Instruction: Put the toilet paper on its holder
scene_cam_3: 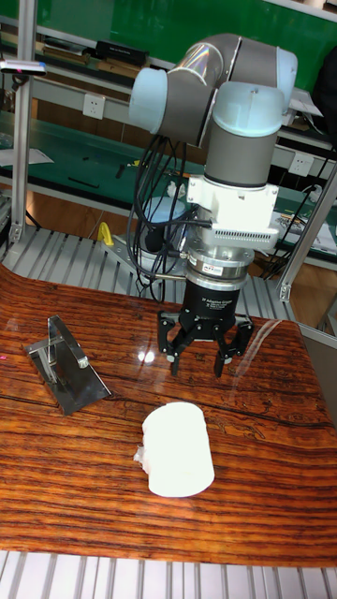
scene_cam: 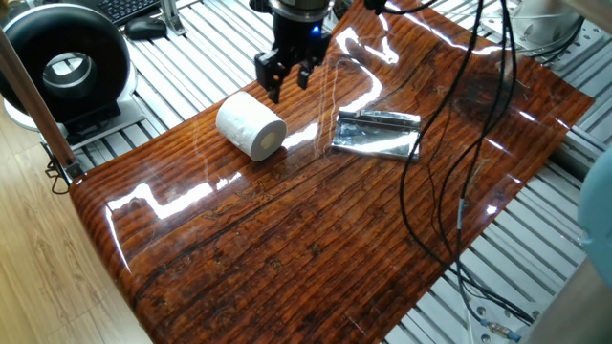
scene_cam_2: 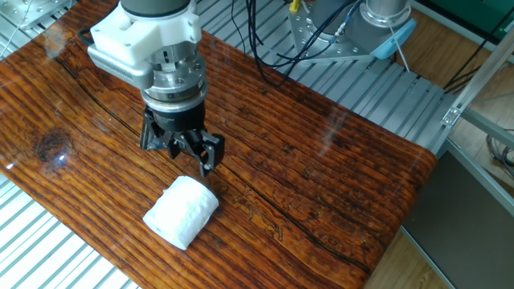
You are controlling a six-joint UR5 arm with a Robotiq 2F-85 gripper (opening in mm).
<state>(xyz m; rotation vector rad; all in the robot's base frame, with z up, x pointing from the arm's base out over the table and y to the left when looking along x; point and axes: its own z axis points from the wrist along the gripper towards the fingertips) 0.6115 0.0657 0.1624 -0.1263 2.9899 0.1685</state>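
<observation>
The white toilet paper point(scene_cam: 251, 127) lies on its side on the wooden table, also seen as toilet paper point(scene_cam_2: 181, 211) and toilet paper point(scene_cam_3: 177, 449). The shiny silver holder point(scene_cam: 377, 133) rests to its right; in the tall view the holder point(scene_cam_3: 65, 367) sits at the left. In the other fixed view the arm covers nearly all of the holder. My gripper point(scene_cam: 285, 78) hangs open just above and behind the roll, its fingers apart and holding nothing. It shows again as gripper point(scene_cam_2: 191, 152) and gripper point(scene_cam_3: 198, 353).
Black cables point(scene_cam: 449, 143) hang over the right side of the table. A black round device point(scene_cam: 65, 65) stands off the table at the left. Slatted metal framing point(scene_cam_2: 377, 88) surrounds the wooden top.
</observation>
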